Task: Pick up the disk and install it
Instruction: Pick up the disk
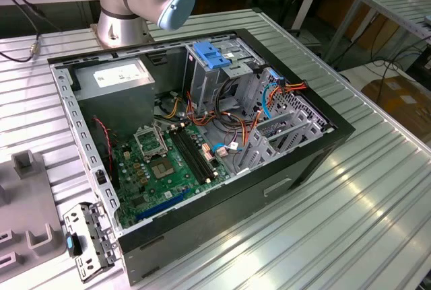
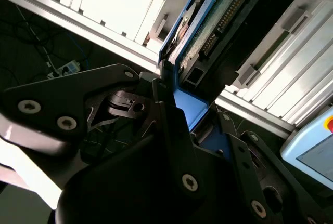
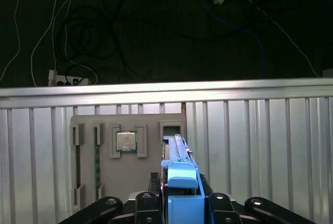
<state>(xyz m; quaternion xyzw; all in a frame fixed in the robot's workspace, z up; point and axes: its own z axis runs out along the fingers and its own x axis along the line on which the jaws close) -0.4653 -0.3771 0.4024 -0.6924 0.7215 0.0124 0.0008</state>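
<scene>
The disk [image 3: 179,174] stands edge-on between my gripper's [image 3: 182,203] black fingers [image 3: 148,206], with its blue plastic side rail facing the first wrist camera. In the second wrist view the disk [image 2: 208,31] shows its green circuit-board underside and blue rail, and the gripper [image 2: 190,109] is shut on its near end. The disk hangs over the grey fixture plate [image 3: 130,177], its far end by an empty slot [image 3: 171,129] in that plate. The open computer case [image 1: 323,142] lies on its side on the ribbed aluminium table [image 1: 377,236].
The fixture plate carries a processor chip [image 3: 125,141] and a memory stick [image 3: 97,156]. Inside the case are a blue ribbed bracket [image 1: 211,56], a grey power supply box [image 1: 114,78], the motherboard [image 1: 161,169] and cables. A loose metal bracket [image 1: 87,239] lies beside the case. Dark floor with cables lies beyond the table edge [image 3: 166,89].
</scene>
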